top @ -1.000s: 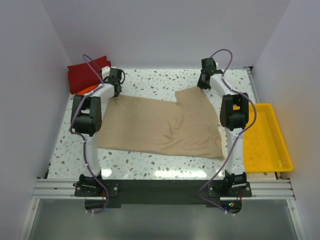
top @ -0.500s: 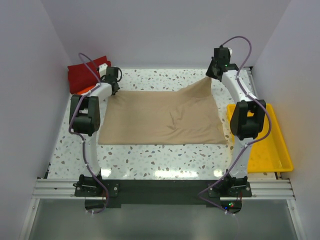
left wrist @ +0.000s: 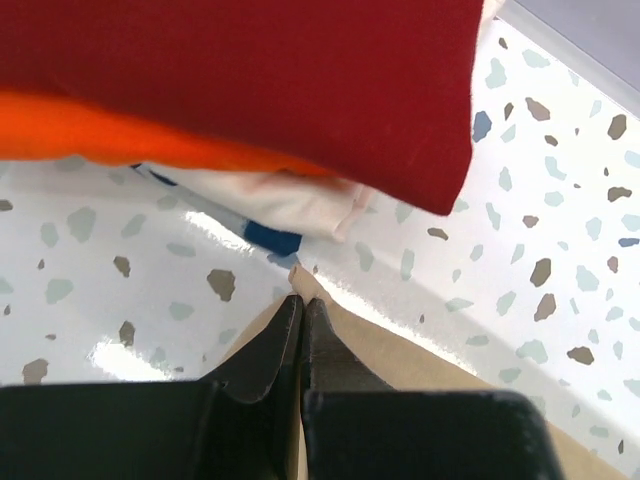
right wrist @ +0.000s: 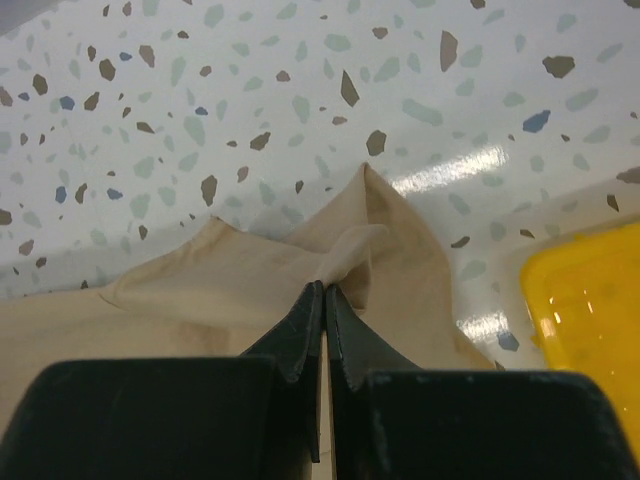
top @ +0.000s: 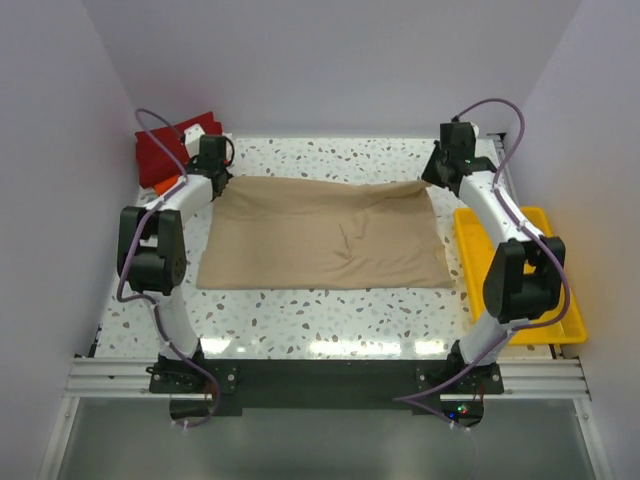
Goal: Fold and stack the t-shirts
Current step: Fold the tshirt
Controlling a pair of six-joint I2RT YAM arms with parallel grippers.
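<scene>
The tan t-shirt [top: 320,235] is spread across the middle of the table, its far edge held up. My left gripper [top: 212,172] is shut on its far left corner [left wrist: 300,275], right next to the folded stack: dark red shirt [left wrist: 250,80] on top, orange [left wrist: 90,135] under it, white [left wrist: 270,195] at the bottom; the stack also shows at the far left in the top view [top: 165,150]. My right gripper [top: 440,170] is shut on the tan shirt's far right corner [right wrist: 345,255], with cloth bunched at the fingertips.
A yellow plastic tray [top: 540,255] stands at the table's right edge, under my right arm, and its corner shows in the right wrist view [right wrist: 590,320]. White walls close in the table on three sides. Speckled table [top: 320,310] lies bare in front of the shirt.
Both grippers have lifted the shirt's far corners. The right one swung far to the right, so the folded-over cloth now is stretched out wide, its far edge held up in the air.
</scene>
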